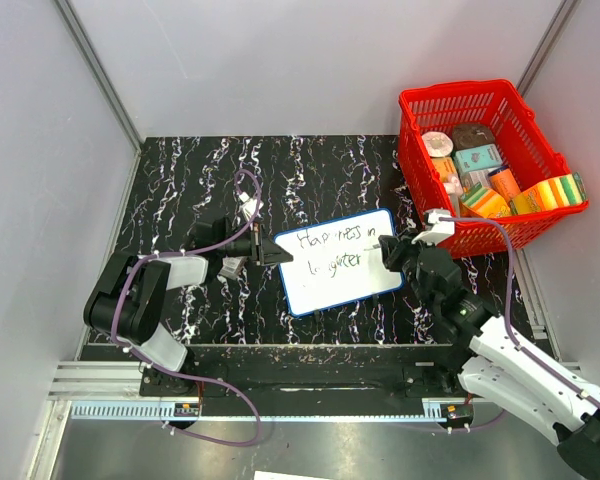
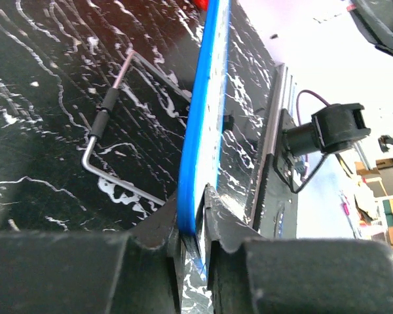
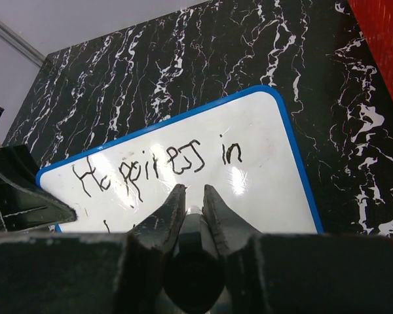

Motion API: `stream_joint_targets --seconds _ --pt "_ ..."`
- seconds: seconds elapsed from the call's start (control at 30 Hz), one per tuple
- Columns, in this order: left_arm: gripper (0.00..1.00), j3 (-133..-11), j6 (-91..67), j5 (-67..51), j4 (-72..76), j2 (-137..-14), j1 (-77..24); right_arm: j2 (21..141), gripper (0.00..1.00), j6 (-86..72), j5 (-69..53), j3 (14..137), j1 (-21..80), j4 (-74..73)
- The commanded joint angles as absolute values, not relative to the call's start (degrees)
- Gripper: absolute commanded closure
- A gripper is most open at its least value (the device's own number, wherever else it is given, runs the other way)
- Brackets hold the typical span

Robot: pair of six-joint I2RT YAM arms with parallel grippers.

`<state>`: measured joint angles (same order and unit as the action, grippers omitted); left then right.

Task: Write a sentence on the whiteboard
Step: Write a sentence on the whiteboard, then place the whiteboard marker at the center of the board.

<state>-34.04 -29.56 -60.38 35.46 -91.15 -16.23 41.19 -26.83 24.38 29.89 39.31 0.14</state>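
Black, white-veined bench [image 1: 180, 170], seen from overhead: the whiteboard [image 1: 338, 262] stands near its middle, slightly askew, with the red basket [image 1: 490, 238] of packets just beyond its right corner. The sentence [image 1: 332, 250] runs across the board in two short lines of dark handwriting. The left gripper [image 1: 270, 250] meets the board's left edge. The right gripper [image 1: 392, 250] sits at the right edge, by the end of the top line.

From the left wrist, the left gripper [image 2: 195, 226] has its jaws clamped on the blue rim of the whiteboard [image 2: 203, 98], seen edge-on. A bent metal rod [image 2: 95, 140] props the board up from behind.

From the right wrist, the right gripper [image 3: 191, 190] points at the whiteboard [image 3: 262, 150], jaws drawn close around a dark pen [image 3: 193, 281]. Its tips sit just under the sentence [image 3: 157, 163], whose top line reads roughly "Happiness in". Whether the pen touches the board cannot be told. The bench [image 3: 183, 59] shows beyond.
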Motion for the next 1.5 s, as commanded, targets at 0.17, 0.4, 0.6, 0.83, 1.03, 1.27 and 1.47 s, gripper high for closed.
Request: stream_joint_targets --seconds 0.17,0.4,0.6,0.83,1.03,1.27,1.47 --pt "0.51 -32.9 -21.7 -52.0 33.5 -89.1 -16.4 40.2 1.00 -28.2 23.1 29.6 39.0 -1.4" --pt "0.01 -29.5 -21.4 -49.0 36.1 -83.6 -16.5 38.1 1.00 -28.7 22.5 29.6 39.1 -3.0" --pt "0.01 -26.9 -22.0 -45.5 36.9 -77.8 -16.5 36.9 1.00 -28.6 22.0 30.5 39.2 -5.1" --pt "0.01 -23.2 -24.1 -32.8 35.9 -67.5 -16.5 37.5 1.00 -28.4 17.9 30.9 39.0 -5.4" --pt "0.01 -20.1 -24.8 -17.1 25.7 -52.6 -16.5 38.1 1.00 -29.9 14.3 30.9 39.0 -6.6" --pt "0.01 -24.2 -25.8 -6.2 4.0 -36.5 -16.5 40.1 1.00 -34.2 8.3 29.7 39.1 -6.0" --pt "0.01 -25.5 -26.9 -5.8 0.5 -33.2 -16.5 40.9 1.00 -38.0 5.3 29.5 39.1 -6.8"
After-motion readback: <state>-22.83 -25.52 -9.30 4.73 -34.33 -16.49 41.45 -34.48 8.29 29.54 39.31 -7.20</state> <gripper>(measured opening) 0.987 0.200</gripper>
